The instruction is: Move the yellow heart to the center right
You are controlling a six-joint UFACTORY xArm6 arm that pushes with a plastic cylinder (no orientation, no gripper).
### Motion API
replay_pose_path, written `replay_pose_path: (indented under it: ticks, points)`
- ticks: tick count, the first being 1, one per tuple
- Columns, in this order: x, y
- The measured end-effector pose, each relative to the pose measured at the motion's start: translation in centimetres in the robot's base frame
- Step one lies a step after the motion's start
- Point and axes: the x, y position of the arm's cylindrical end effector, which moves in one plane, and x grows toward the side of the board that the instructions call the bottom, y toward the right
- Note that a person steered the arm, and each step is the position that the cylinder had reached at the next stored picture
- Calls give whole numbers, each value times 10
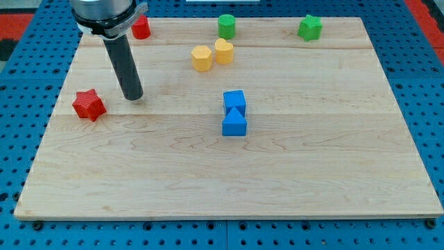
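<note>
Our tip [134, 97]: a bare rod with no jaws to part or close, standing near the board's left edge, just right of the red star [89, 104] and apart from it.
Yellow heart [223, 51]: near the top edge, a little left of the middle, touching or almost touching the yellow hexagon [202, 58] on its left.
Our target: the middle of the right edge, bare wood [361, 125].
Our risk one: coming in from the left, we would strike the hexagon first and drag both yellow blocks along.
Our risk two: the rounded heart may roll off our tip on a long diagonal push.
Our risk three: a low path could clip the blue cube [234, 100] and blue wedge-like block [234, 123]; a high one, the green star [310, 28] or green cylinder [227, 26].
Other: a red block [141, 28] sits at the top left, partly hidden by our arm.
</note>
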Motion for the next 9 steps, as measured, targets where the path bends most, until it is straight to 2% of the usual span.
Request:
replay_pose_path:
  ticks: [3, 5, 6, 7, 9]
  points:
    - [0, 5]
    - [-49, 47]
    - [-49, 50]
    - [-45, 95]
    - [-29, 116]
